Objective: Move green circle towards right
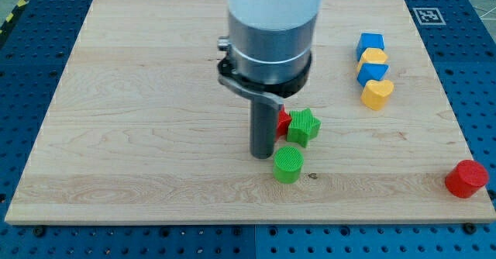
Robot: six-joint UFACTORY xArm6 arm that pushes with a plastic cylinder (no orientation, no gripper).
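**Trainee:** Where do things stand for this push?

**Coach:** The green circle sits on the wooden desk just below the frame's centre. Your tool here is a plain rod with no jaws, so there is nothing to be apart, together or clamped. My tip rests just to the circle's upper left, very near it; whether they touch, you cannot tell from this view.

**Trainee:** So you just drive right?

**Coach:** Not quite. The tip looks a little higher in the frame than the circle's middle, so a straight push would likely glance off and squirt the circle toward the frame's bottom. Drop the tip level with the circle's centre first, then push steadily to the right.

**Trainee:** Anything in the way?

**Coach:** The green star and a red block, half hidden behind the rod, sit just above the circle. Keep clear of them. The red cylinder at lower right is well apart, though roughly in line, so stop short of it.
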